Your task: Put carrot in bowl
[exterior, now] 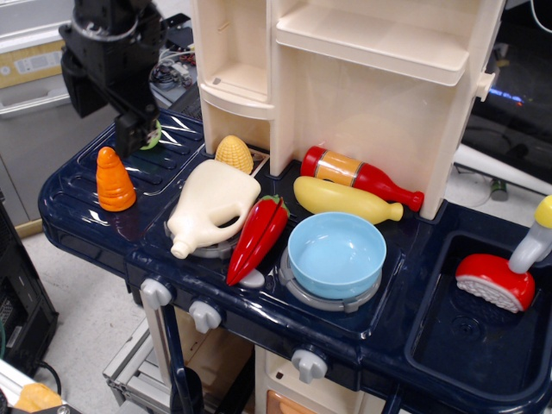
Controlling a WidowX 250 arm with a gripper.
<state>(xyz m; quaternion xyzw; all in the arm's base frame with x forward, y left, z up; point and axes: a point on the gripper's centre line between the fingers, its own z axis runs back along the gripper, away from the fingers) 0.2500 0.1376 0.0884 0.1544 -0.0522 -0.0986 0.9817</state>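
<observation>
Orange and ridged, the carrot (pixel 115 180) stands upright on its flat base at the left of the frame, on the dark blue counter (pixel 95 226), untouched. My tool (pixel 129 129) hangs in the upper left, just above and slightly right of the carrot's tip, and it hides most of a green round toy (pixel 153 136) behind it. It grasps nothing, but the black housing blocks the fingers, so I cannot tell whether they are spread or closed.

To do the reach well, I judge I must shift left and toward the front edge until I am centred over the cone, then come straight down and close low on the wider rings, since the narrow tip would likely slip out.

Then the carry goes toward the light blue bowl (pixel 336 254) at lower centre, empty on its burner. I should lift high enough to clear the cream jug (pixel 211 205) and the red chili pepper (pixel 258 237) lying between.
</observation>
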